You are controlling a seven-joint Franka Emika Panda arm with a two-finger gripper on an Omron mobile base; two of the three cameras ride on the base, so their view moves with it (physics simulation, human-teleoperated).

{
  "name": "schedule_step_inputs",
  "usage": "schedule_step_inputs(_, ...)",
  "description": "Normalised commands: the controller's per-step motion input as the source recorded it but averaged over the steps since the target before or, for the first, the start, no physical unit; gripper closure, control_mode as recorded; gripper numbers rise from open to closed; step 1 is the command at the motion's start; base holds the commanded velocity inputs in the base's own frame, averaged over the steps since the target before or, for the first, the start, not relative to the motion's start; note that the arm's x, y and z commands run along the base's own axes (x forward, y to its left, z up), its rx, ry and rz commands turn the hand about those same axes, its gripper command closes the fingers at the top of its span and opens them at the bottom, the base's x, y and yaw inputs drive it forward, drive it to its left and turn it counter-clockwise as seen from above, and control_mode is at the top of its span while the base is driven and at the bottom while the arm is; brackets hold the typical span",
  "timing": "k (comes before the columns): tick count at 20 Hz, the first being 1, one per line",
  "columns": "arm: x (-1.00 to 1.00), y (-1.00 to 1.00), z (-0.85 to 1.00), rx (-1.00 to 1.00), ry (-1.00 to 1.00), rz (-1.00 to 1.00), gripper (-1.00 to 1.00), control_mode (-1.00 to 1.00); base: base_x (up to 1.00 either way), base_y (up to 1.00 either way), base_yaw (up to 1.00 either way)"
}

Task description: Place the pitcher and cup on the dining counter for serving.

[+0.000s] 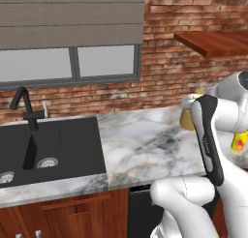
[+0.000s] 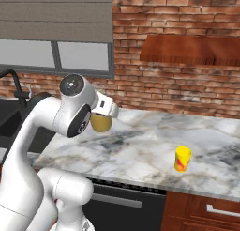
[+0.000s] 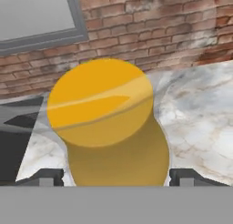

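The gripper (image 3: 116, 175) fingers are closed on the mustard-yellow bottle-shaped pitcher (image 3: 109, 123), holding it above the veined marble worktop (image 2: 140, 145). Risk: an off-centre grip could tip the rounded body.

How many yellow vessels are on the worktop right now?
1. The pitcher is held off the worktop between the claw's closed fingertips, near the sink side. The cup stands apart to the right, near the front edge. Others may be hidden behind the arm.
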Motion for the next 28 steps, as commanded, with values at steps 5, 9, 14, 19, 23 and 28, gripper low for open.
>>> schedule_step_inputs(5,-0.13,0.05,0.08,0.00,-0.03,0.03,1.00,1.00,-0.66,0.16,0.41)
schedule_step_inputs(9,0.00,0.00,0.00,0.00,0.00,0.00,1.00,1.00,-0.65,0.11,0.81)
schedule_step_inputs(14,0.00,0.00,0.00,0.00,0.00,0.00,1.00,1.00,-0.41,0.24,0.86)
schedule_step_inputs(19,0.00,0.00,0.00,0.00,0.00,0.00,1.00,1.00,-0.16,0.43,0.88)
schedule_step_inputs(23,0.00,0.00,0.00,0.00,0.00,0.00,1.00,1.00,-0.01,0.54,0.89)
schedule_step_inputs(28,0.00,0.00,0.00,0.00,0.00,0.00,1.00,1.00,0.00,0.55,0.89)
